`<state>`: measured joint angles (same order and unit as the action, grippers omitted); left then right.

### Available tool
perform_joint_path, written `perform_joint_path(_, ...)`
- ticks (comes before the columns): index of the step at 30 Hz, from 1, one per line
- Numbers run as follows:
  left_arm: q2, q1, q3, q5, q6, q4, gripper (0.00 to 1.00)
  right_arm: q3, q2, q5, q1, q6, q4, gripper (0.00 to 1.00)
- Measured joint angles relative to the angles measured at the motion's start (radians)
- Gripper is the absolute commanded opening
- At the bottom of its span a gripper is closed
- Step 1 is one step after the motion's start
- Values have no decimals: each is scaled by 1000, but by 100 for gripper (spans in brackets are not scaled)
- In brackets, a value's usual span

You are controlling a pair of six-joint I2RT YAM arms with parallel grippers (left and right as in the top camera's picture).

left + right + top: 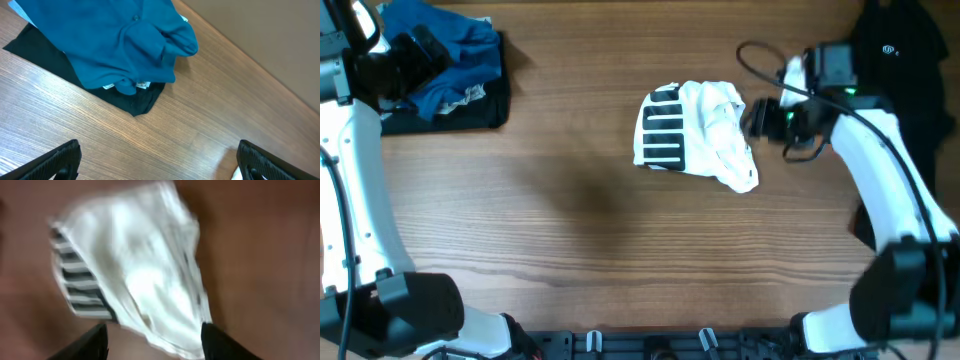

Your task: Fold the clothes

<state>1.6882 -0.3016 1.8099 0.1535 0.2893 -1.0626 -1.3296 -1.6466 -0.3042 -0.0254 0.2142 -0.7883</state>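
A crumpled white T-shirt (705, 135) with a black bar print lies at the table's middle right; it also shows, blurred, in the right wrist view (145, 275). My right gripper (757, 119) is open at the shirt's right edge, its fingers (155, 340) apart above the cloth. A blue shirt (455, 55) lies on a black garment (470, 110) at the far left; both show in the left wrist view, the blue shirt (115, 40) over the black garment (130, 100). My left gripper (157, 160) is open and empty over that pile.
Another black garment (905, 50) lies at the far right behind the right arm. A black cable (760, 60) loops above the right gripper. The wooden table (590, 230) spreads out in front.
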Motion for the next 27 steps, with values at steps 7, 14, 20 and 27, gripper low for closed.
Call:
perform_joint_path(7,83,8,0,0,-3,-7,100,-21,-181,-59,-48,8,245,41)
perform_joint_path(14,124,87,0,0,-23,-3,100,-19,-325,-70,-62,42,336,43)
perform_joint_path(20,124,91,0,0,-25,0,100,-16,-407,-77,-62,92,498,44)
perform_joint_path(27,126,91,0,0,-25,0,100,-14,-414,6,-46,141,752,50)
